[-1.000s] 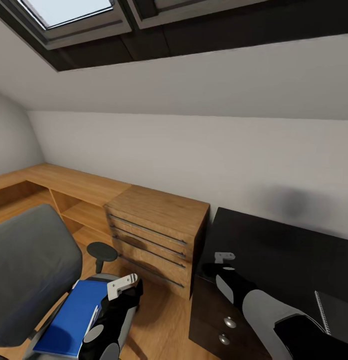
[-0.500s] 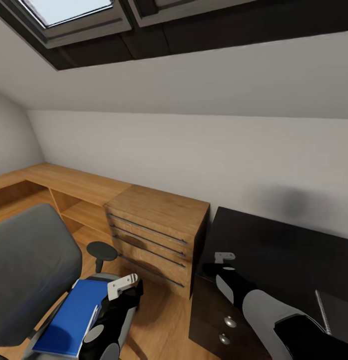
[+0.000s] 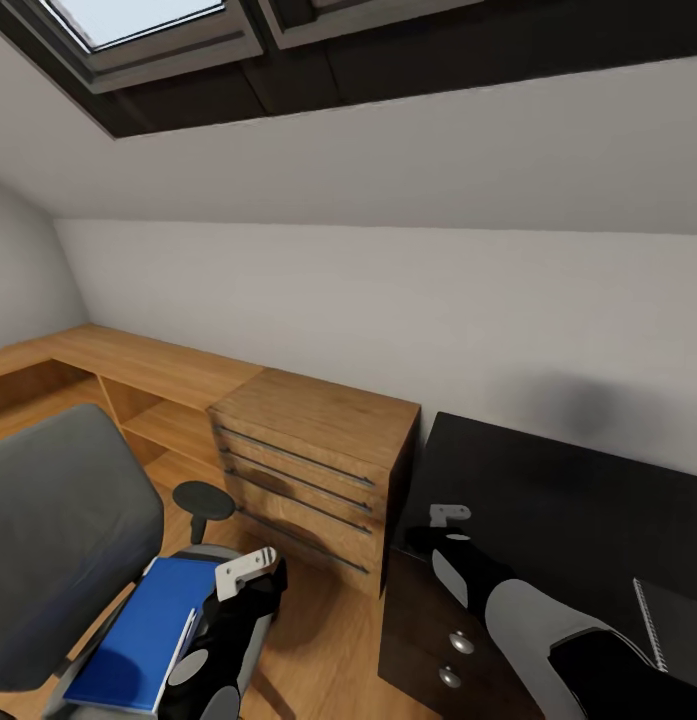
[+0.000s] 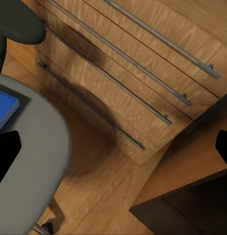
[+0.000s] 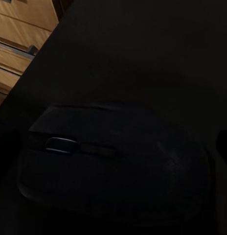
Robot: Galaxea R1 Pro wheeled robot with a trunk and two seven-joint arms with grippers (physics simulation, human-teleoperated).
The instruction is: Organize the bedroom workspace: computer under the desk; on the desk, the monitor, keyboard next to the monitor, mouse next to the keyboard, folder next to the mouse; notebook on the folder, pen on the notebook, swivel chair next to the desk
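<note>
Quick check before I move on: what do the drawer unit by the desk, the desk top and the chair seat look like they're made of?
Drawer unit: looks like wood or wood veneer, with a warm visible grain and thin metal-looking bar handles. Desk top: matte black, no grain, perhaps laminate or painted board; its drawers carry round silver knobs. Swivel chair seat: plain matte grey with rounded edges, likely fabric padding, though the render leaves that open.

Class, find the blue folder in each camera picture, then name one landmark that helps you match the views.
Head view: blue folder on the chair seat, lower left.
Left wrist view: a blue corner at the picture's edge, on the seat.
Right wrist view: not in it.
Shared landmark: the wooden drawer unit.
</note>
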